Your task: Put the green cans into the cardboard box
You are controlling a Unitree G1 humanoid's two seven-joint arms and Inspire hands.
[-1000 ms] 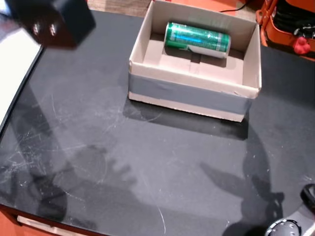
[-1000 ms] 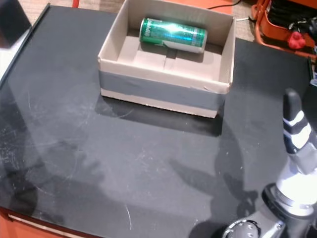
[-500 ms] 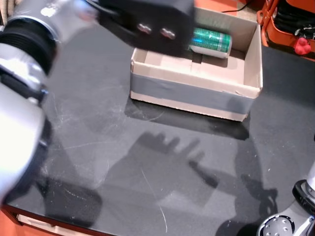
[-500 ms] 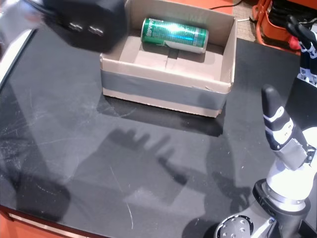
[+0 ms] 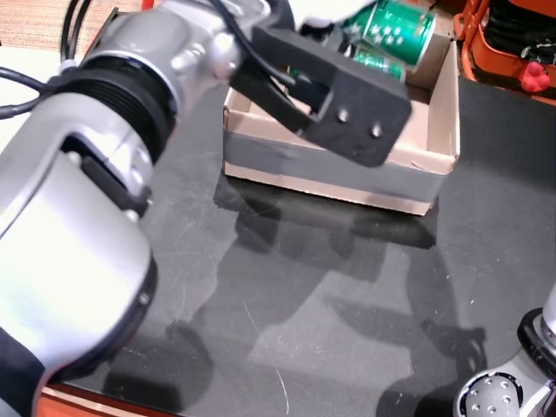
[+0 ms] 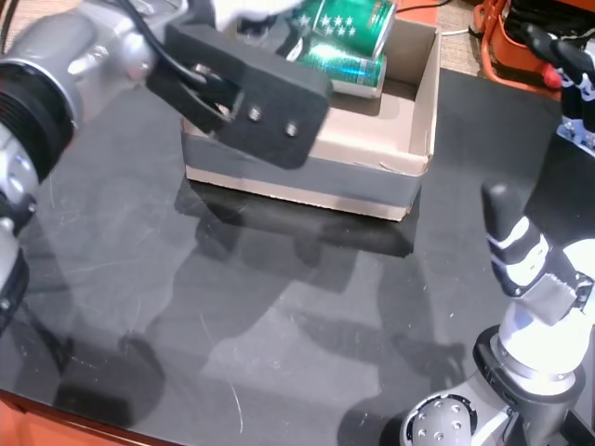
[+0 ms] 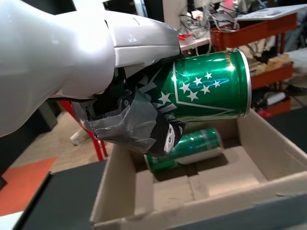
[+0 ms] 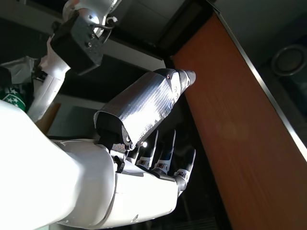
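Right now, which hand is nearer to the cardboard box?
Left. The left hand holds a green can just above the box; the right hand is open, off to the box's right.

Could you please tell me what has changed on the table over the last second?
The left hand has swung in from the table's far left corner, carrying a green can, and now holds it over the cardboard box. The can in the box still lies against the far wall; the right hand stays empty nearby.
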